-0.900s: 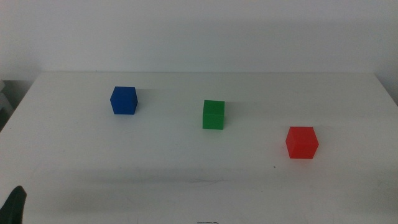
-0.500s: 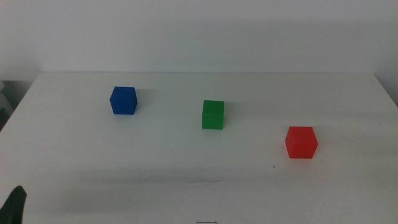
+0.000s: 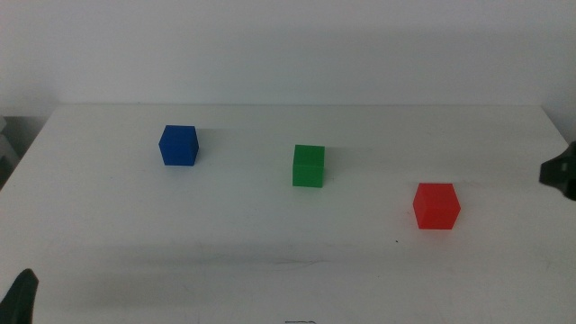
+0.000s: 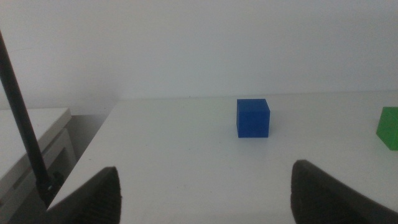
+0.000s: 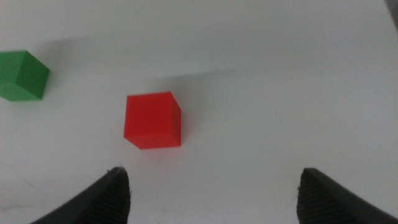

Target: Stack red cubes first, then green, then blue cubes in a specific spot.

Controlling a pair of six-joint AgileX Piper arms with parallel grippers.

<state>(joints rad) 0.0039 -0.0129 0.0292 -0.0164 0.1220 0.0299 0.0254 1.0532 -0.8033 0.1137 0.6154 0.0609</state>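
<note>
Three cubes rest apart on the white table (image 3: 270, 270): a blue cube (image 3: 178, 145) at the back left, a green cube (image 3: 309, 166) in the middle and a red cube (image 3: 436, 205) to the right. A dark part of the right arm (image 3: 560, 171) shows at the picture's right edge, well right of the red cube. Its own view shows the right gripper (image 5: 211, 193) open and empty, with the red cube (image 5: 152, 119) and the green cube (image 5: 22, 76) ahead. The left gripper (image 4: 205, 193) waits open at the table's near-left corner, facing the blue cube (image 4: 253, 117).
A white wall rises behind the table. A thin black rod (image 4: 23, 118) and a grey cabinet (image 4: 31, 143) stand off the table's left side.
The right arm has come into the middle view at the right edge. The cubes and the left arm have not moved.
</note>
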